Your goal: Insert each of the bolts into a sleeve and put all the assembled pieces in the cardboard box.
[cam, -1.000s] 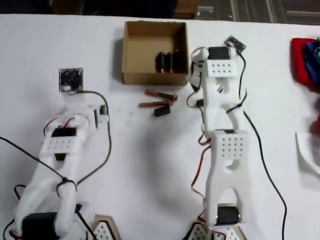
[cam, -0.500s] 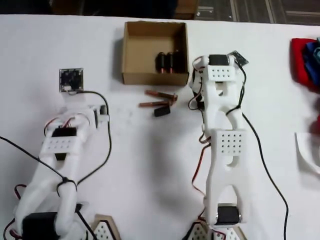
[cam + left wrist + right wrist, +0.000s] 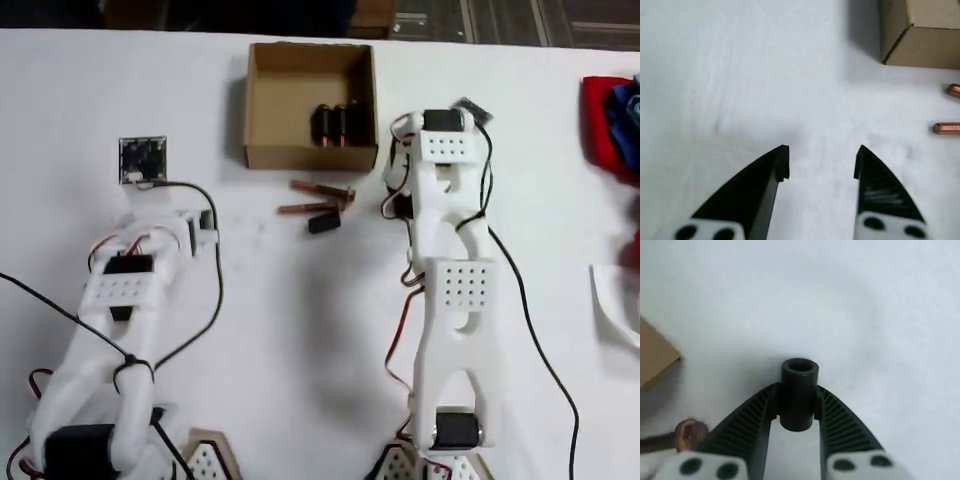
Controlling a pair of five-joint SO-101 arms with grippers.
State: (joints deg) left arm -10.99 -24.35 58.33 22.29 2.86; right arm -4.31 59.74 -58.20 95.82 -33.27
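Note:
My right gripper (image 3: 797, 392) is shut on a black sleeve (image 3: 799, 372), which it holds upright with the open end up, over the white table. A copper bolt head (image 3: 689, 432) lies close beside it. In the high view the right arm (image 3: 447, 145) stands just right of the cardboard box (image 3: 262, 110), which holds two dark assembled pieces (image 3: 335, 123). Two copper bolts (image 3: 320, 187) (image 3: 305, 208) and a loose black sleeve (image 3: 323, 221) lie in front of the box. My left gripper (image 3: 822, 155) is open over bare table, with the bolt tips (image 3: 946, 128) off to one side.
A red and blue cloth (image 3: 612, 110) and a white object (image 3: 615, 305) sit at the table's right edge. Cables trail from both arms. The box corner (image 3: 925, 35) shows ahead of the left gripper.
The right arm has shifted slightly to the right, away from the box, with the sleeve in its grip. The left arm has not moved.

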